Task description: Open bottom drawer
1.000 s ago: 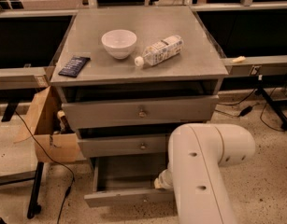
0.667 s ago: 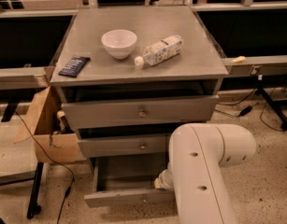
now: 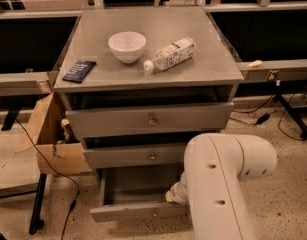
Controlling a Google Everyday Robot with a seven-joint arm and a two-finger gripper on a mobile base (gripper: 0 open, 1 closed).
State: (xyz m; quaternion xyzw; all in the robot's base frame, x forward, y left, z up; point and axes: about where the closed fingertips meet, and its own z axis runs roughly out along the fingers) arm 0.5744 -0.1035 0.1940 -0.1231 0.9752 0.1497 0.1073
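bottom drawer (image 3: pixel 138 212): pulled out, just left of the jaws
gripper (image 3: pixel 175 194): largely behind the arm (image 3: pixel 223 184); grip state cannot be told

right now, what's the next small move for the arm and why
Probably ease the gripper back, clear of the lowest grey metal-look drawer. It already stands pulled well out, its shallow box open, so the opening looks done. The gripper sits mostly hidden behind the white robot arm, over the drawer's right side.

Bottom drawer (image 3: pixel 133 212) open — hand (image 3: pixel 175 194), arm (image 3: pixel 218 184) block right.
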